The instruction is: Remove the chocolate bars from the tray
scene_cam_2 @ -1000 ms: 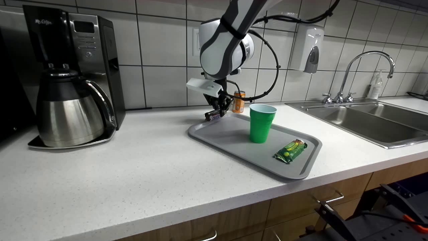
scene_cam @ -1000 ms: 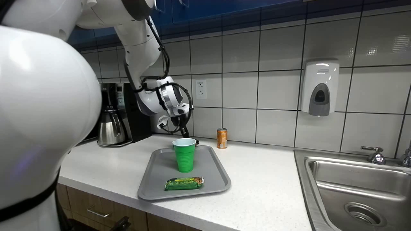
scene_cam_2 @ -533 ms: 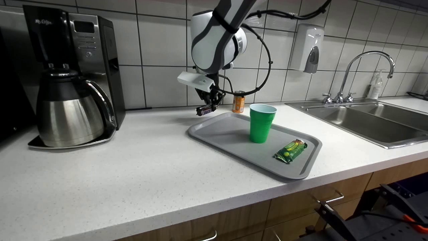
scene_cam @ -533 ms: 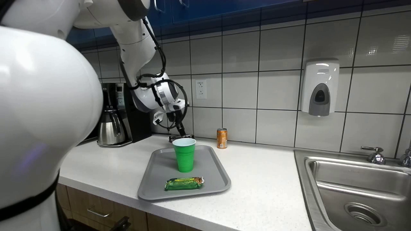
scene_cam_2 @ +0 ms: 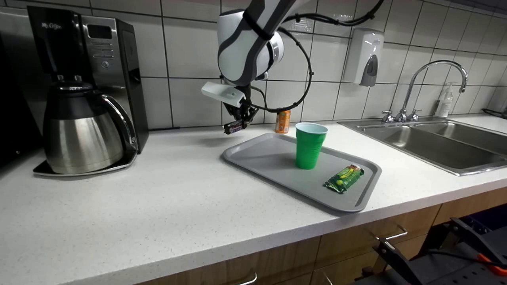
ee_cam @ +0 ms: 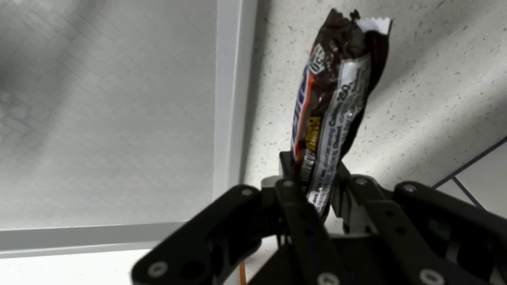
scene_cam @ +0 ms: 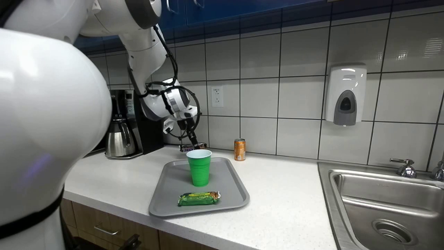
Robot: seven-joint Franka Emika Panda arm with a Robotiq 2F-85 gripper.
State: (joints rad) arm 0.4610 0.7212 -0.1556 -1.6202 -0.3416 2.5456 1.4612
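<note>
Above the white speckled worktop (scene_cam_2: 158,213), beside the grey rectangular plastic tray (scene_cam_2: 269,156), the black metal pincer (ee_cam: 315,166) is clamped on a slim brown-wrapped bar (ee_cam: 336,91), probably mid-removal; lowering and release should follow. A flat green-wrapped bar (scene_cam_2: 344,179) lies on the tray.

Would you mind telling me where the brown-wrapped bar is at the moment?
In the wrist view, the brown-wrapped bar is clamped in the gripper, held above the counter to the right of the grey tray.

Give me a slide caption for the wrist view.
Gripper shut on a brown-wrapped chocolate bar, held over the speckled counter beside the grey tray.
</note>
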